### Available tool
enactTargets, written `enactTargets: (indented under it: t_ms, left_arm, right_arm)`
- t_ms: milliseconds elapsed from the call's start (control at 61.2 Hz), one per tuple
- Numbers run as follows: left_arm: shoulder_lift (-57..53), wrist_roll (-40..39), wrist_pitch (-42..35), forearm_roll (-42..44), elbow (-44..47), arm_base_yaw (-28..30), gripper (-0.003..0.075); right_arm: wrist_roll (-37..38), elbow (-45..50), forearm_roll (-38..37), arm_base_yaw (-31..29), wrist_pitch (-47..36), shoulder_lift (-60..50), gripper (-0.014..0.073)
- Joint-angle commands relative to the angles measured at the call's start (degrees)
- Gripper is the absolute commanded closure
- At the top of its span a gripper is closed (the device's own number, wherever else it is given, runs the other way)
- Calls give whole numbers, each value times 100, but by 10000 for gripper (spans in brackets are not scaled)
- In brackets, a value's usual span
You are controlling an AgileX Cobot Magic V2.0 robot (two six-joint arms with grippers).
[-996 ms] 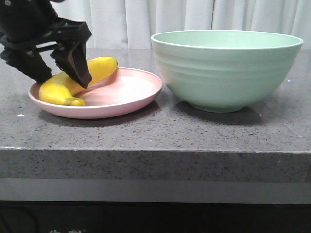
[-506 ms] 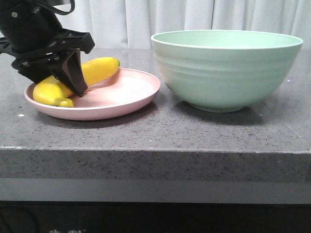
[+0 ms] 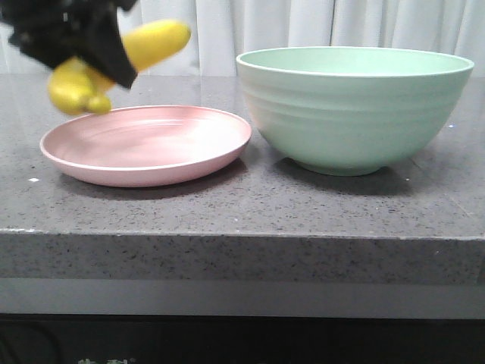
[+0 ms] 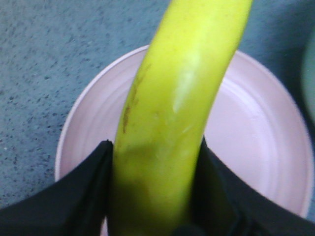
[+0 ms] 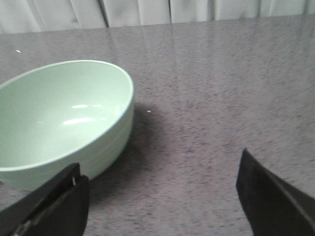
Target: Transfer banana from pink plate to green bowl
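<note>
Left tool [image 3: 95, 57], clamped on banana [image 3: 144, 45], seemingly clear of pink plate [image 3: 151, 163]: carry rightward above green bowl [image 3: 352, 114] rim.

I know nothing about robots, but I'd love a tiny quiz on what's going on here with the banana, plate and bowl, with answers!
1. True or false: the banana rests on the pink plate.
2. Which claw grips the banana: A) left claw, B) right claw, C) neither?
3. Fill in: the green bowl holds ____.

Key:
1. False; it is lifted above the plate.
2. A; its fingers press both sides of the banana, while the right claw is open beside the bowl.
3. Nothing; its inside shows empty in the right wrist view.
</note>
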Motion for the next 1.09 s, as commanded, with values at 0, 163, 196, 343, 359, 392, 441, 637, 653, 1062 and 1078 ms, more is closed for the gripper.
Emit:
enactTargets:
  t_ms: [0, 163, 196, 343, 359, 392, 441, 637, 653, 1062, 1078]
  left_arm:
    - [-606, 60, -192, -119, -104, -392, 655]
    - [-1013, 60, -254, -119, 155, -1216, 655]
    - [-1070, 60, -282, -119, 204, -1400, 655]
    - [-1176, 60, -312, -119, 258, -1973, 655]
    - [-1176, 60, -312, -119, 258, -2035, 655]
    - [-1191, 60, -312, -119, 258, -2126, 655]
    - [-1191, 60, -312, -119, 258, -2218, 655]
    - [-1206, 60, -312, -129, 258, -2319, 655]
    - [-1213, 60, -312, -129, 258, -2319, 655]
    - [-1242, 60, -302, -129, 258, -2319, 654]
    - [-1242, 60, -302, -129, 258, -2319, 654]
  right_arm:
    - [11, -232, 740, -13, -319, 101, -29]
    - [-179, -421, 2244, 166, -52, 501, -29]
    - [-339, -492, 2619, 258, -6, 634, -29]
    - [-1196, -835, 4555, 732, -19, 1243, -29]
    - [-1286, -875, 4746, 772, -18, 1307, -29]
    - [-1470, -975, 5113, 850, -18, 1443, -29]
    - [-1833, -1128, 5769, 983, 33, 1747, -29]
    - [-3030, -1504, 7404, 1165, 616, 2845, -29]
    - [-3126, -1528, 7537, 1170, 679, 2928, -29]
    - [-4634, -1702, 9518, 1833, 1784, 4608, 64]
    - [-4634, -1708, 9518, 1884, 1784, 4650, 87]
